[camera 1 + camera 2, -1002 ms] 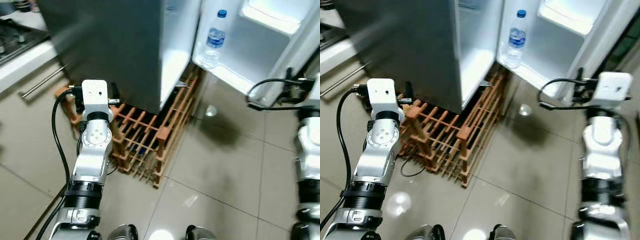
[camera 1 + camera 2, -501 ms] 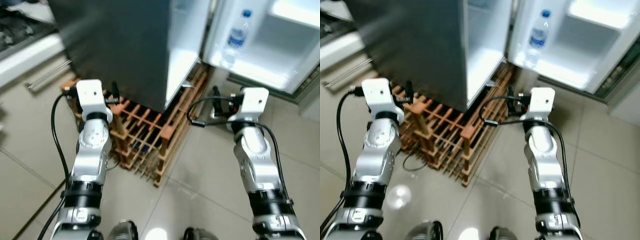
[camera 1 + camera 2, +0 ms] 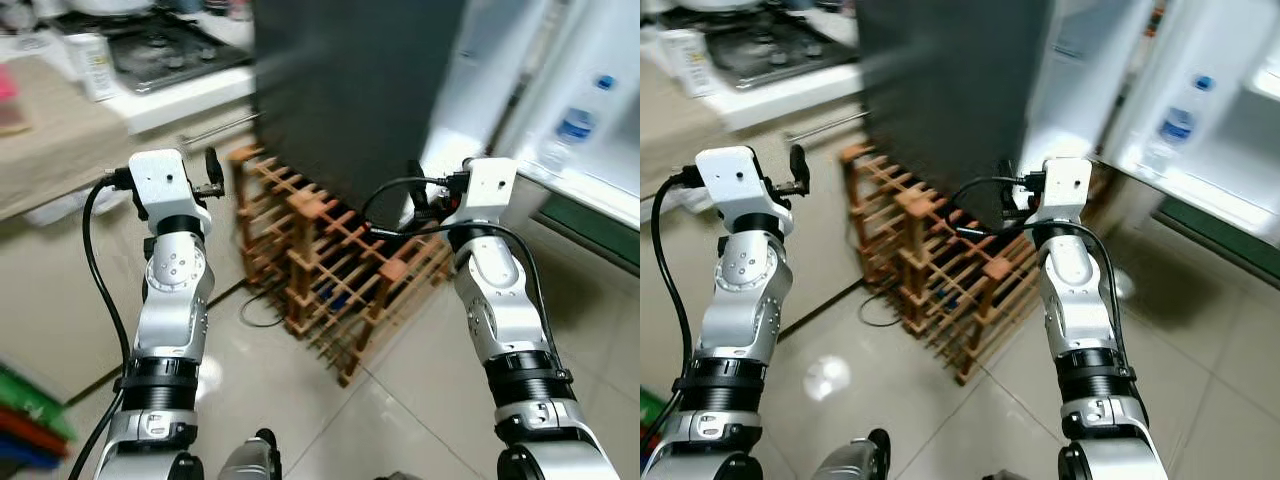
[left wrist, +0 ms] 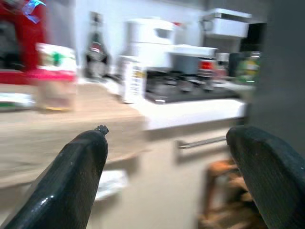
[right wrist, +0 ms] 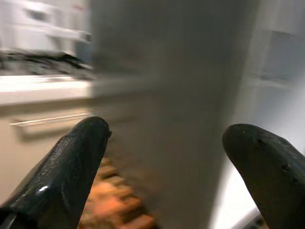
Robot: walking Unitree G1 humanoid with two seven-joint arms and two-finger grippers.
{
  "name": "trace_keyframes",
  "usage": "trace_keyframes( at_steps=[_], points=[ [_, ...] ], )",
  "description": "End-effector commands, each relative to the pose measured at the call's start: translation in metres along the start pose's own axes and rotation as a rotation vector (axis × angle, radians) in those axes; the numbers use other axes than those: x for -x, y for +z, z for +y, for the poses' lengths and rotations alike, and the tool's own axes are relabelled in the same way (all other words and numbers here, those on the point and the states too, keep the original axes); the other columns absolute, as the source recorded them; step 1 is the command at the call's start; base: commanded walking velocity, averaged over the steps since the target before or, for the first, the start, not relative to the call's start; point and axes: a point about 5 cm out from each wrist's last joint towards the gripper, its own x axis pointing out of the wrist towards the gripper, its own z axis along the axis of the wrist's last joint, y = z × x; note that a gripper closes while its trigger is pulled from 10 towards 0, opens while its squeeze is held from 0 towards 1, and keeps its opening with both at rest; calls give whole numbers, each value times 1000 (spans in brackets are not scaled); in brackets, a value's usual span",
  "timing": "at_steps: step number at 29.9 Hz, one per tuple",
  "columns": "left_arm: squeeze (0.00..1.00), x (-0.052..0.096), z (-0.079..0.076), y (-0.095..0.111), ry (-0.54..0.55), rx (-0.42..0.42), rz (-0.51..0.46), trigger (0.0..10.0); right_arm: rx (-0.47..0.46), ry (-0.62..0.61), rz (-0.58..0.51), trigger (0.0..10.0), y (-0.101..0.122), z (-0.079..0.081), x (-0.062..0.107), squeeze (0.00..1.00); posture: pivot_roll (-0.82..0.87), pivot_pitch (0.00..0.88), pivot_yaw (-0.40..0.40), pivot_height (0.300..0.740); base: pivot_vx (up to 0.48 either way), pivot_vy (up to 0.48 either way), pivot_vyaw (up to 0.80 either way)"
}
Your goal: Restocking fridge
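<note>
Left eye view: the dark fridge (image 3: 350, 90) stands ahead, its door (image 3: 590, 110) swung open on the robot's right, with a water bottle (image 3: 573, 128) standing in the door shelf. A wooden rack (image 3: 340, 270) sits on the tiled floor (image 3: 420, 400) against the fridge's dark side. Both silver arms are raised toward the fridge; the left gripper (image 3: 212, 172) is beside the rack's near end, the right gripper (image 3: 415, 195) over the rack's far end, close to the fridge's lit opening. A table (image 3: 60, 140) with a stove (image 3: 165, 55) and a white carton (image 3: 92, 65) lies to the left of the fridge. Right eye view: same scene; the bottle (image 3: 1177, 122) stands upright in the door, well apart from both grippers. Left wrist view: fingers (image 4: 71, 181) spread wide apart, nothing between them; beyond them a blurred table with a white appliance (image 4: 143, 31) and a red object (image 4: 21, 43), the fridge's dark side at one edge. Right wrist view: fingers (image 5: 62, 171) spread wide apart, empty, pointing at the fridge's dark side with the rack (image 5: 114, 205) below.
</note>
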Motion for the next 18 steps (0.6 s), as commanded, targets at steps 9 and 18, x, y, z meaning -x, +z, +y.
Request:
trace_keyframes(
  at_steps=[9, 18],
  points=[
    [0, 1, -10, -1, 49, -39, 26, 10000, 12, 15, -19, 10000, 3, 0, -3, 227, -49, 7, -49, 740, 28, -433, 706],
    [0, -2, -16, -3, 8, -59, 41, 10000, 14, 11, -25, 10000, 3, -2, -2, 282, -50, 7, -36, 740, 161, -133, 707]
  ],
)
